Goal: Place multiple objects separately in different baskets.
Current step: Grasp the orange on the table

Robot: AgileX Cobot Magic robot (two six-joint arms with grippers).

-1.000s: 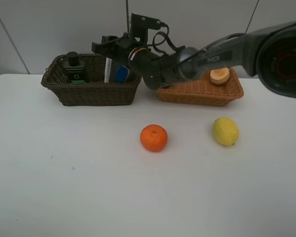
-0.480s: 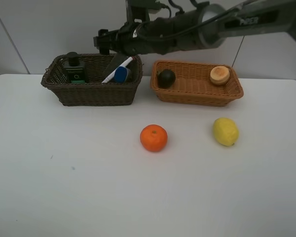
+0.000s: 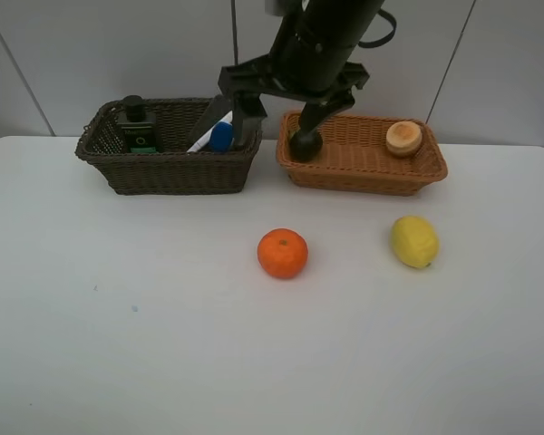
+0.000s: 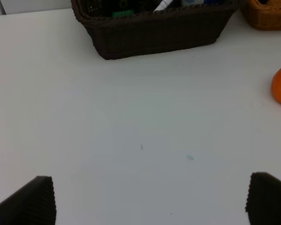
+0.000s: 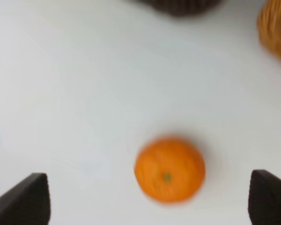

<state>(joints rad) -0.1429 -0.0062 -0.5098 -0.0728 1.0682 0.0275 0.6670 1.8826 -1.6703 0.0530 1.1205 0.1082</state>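
On the white table (image 3: 118,317), near its middle, entry one: the orange (image 3: 282,253), loose and touching nothing. I list the rest by the clock from it, as the high camera shows them.

- 3 o'clock: lemon (image 3: 414,241), loose on the table, well apart from the orange.
- 1 o'clock: light tan basket (image 3: 363,177), shallow. It holds the dark mangosteen (image 3: 306,143) at its 9 o'clock end and the pale tan peach (image 3: 404,138) toward its 2 o'clock corner, the two well apart.
- 11 o'clock: dark brown basket (image 3: 181,172), deeper, just beside the tan one. It holds the dark green bottle (image 3: 138,127), upright at the 9 o'clock end. The white marker (image 3: 199,140) lies tilted, with the blue-capped bottle (image 3: 221,136) just beside it toward the 3 o'clock end.
- 12 o'clock: right gripper (image 3: 279,116), hanging above the gap between the two baskets. Its jaws are spread wide with nothing between them. One finger shows in front of the dark basket's 3 o'clock end, the other in front of the mangosteen. Its own camera is blurred, but I see the orange on the table below.
- Left gripper (image 4: 152,201): seen only through its own camera. Its jaws are wide apart and empty over bare table, with the dark brown basket ahead and a sliver of the orange at the picture's edge.
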